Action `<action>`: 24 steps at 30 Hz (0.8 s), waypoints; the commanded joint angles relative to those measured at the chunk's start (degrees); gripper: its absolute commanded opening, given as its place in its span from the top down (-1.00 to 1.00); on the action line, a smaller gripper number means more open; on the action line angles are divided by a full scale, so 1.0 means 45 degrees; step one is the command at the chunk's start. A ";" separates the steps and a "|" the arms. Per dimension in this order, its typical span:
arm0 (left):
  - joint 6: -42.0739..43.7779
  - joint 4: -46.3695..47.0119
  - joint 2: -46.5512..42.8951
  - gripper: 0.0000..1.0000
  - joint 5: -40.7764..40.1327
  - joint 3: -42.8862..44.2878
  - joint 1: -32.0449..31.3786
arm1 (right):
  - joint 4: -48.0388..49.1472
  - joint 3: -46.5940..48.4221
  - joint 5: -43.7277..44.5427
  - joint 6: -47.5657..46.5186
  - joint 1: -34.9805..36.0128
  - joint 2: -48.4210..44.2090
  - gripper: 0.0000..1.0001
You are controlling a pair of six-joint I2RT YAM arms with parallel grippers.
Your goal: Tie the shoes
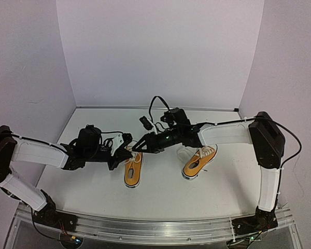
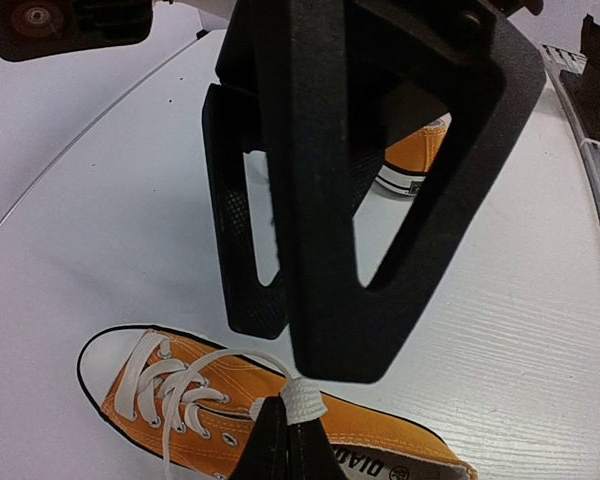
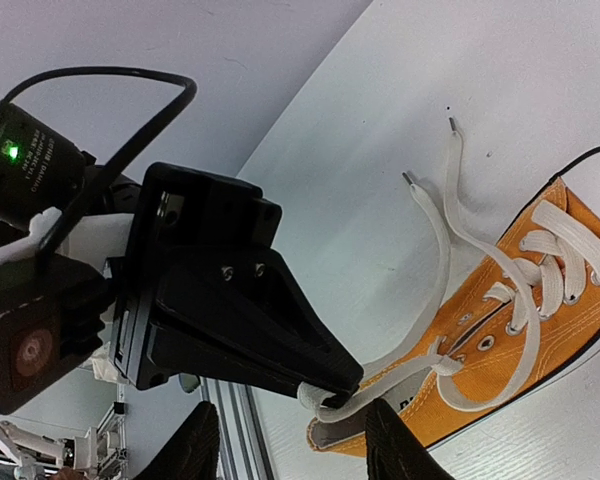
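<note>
Two orange-yellow sneakers with white laces lie on the white table, the left shoe [image 1: 133,170] and the right shoe [image 1: 199,161]. My left gripper [image 1: 125,154] is just above the left shoe [image 2: 220,425], shut on a folded bight of its white lace [image 2: 303,401]. In the right wrist view the left gripper's black fingers [image 3: 250,320] pinch the lace [image 3: 325,400] over the shoe [image 3: 500,350]. My right gripper [image 3: 295,450] is open, its tips either side of that pinched lace. Two loose lace ends [image 3: 425,215] trail across the table. The right gripper's fingers [image 2: 350,250] hang close over the lace.
The right shoe [image 2: 417,158] lies untouched to the right of the grippers. White walls [image 1: 160,52] enclose the table at the back and sides. A metal rail [image 1: 155,228] runs along the near edge. A black cable [image 1: 154,106] loops above the right wrist.
</note>
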 commanded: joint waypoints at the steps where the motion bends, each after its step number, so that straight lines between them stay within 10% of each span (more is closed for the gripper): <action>1: 0.0081 0.0480 0.0032 1.00 0.0073 0.0301 -0.0037 | 0.0700 0.0502 -0.0330 0.0202 0.0075 0.0494 0.09; 24: 0.0121 0.0412 0.0243 1.00 0.0041 0.0530 -0.0056 | 0.0618 0.1089 -0.0474 0.0138 0.0381 0.1263 0.54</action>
